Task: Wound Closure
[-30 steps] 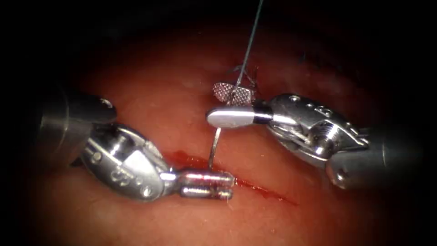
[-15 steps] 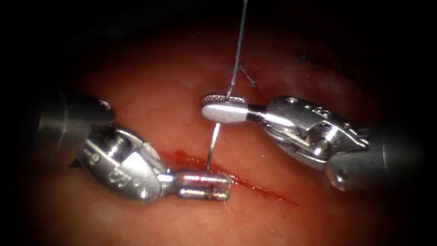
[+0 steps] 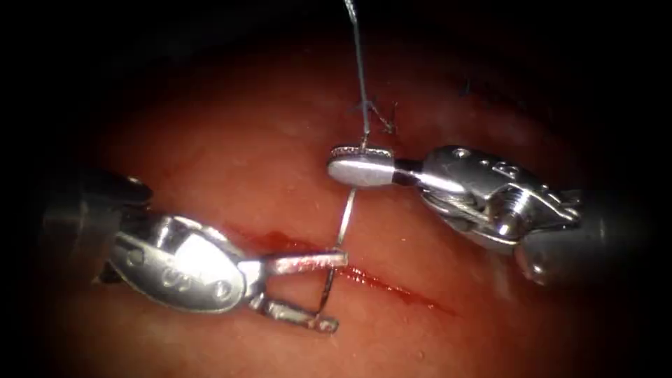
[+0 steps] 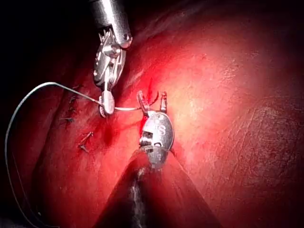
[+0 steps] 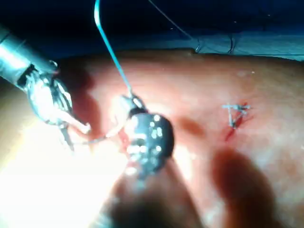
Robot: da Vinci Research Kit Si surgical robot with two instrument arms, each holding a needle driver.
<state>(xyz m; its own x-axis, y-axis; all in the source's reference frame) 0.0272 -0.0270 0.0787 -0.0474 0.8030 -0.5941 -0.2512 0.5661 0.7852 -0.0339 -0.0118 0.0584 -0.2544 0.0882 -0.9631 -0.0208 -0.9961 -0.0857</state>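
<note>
The cut (image 3: pixel 392 285) runs as a red line across the tissue (image 3: pixel 231 168), with red fluid along it. My right tool (image 3: pixel 336 162) comes in above the cut and is shut on the curved needle (image 3: pixel 344 217) at its thread end. The needle hangs down across the cut and passes between the jaws of my left tool (image 3: pixel 339 292), which stand open and hold nothing. I cannot tell whether the needle's tip touches the tissue. The thread (image 3: pixel 360 70) rises from the right tool. The left wrist view shows the open left tool (image 4: pixel 152 99) and the needle (image 4: pixel 126 109).
A tied stitch with cut thread ends (image 3: pixel 379 115) sits just behind the right tool, another (image 3: pixel 465 88) farther right. In the left wrist view the thread (image 4: pixel 28 95) loops wide past older stitches (image 4: pixel 84 140). The right wrist view shows a stitch (image 5: pixel 235 114).
The right tool's jaws shut on the needle's thread end. After that the left tool's jaws opened and let go of the needle. The right tool shifted slightly to the right.
</note>
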